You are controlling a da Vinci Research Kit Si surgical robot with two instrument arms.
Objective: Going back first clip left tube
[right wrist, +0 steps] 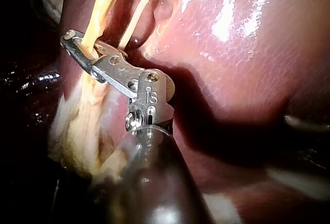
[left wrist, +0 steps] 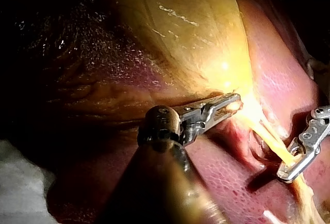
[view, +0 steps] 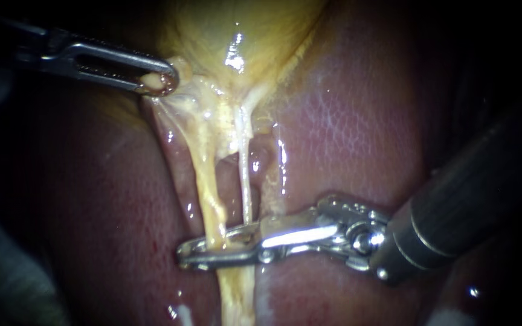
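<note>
Most of the view is liver (view: 357,121), with the gallbladder (view: 243,30) above it. My left instrument (view: 165,80) grips tissue (view: 179,99) at its neck. My right instrument (view: 183,253) straddles the left tube (view: 206,187), jaws slightly apart. I can make out no clip, and I judge the backing off not yet done.

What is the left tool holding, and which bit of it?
The left instrument pinches pale tissue at the narrow end of the gallbladder.
</note>
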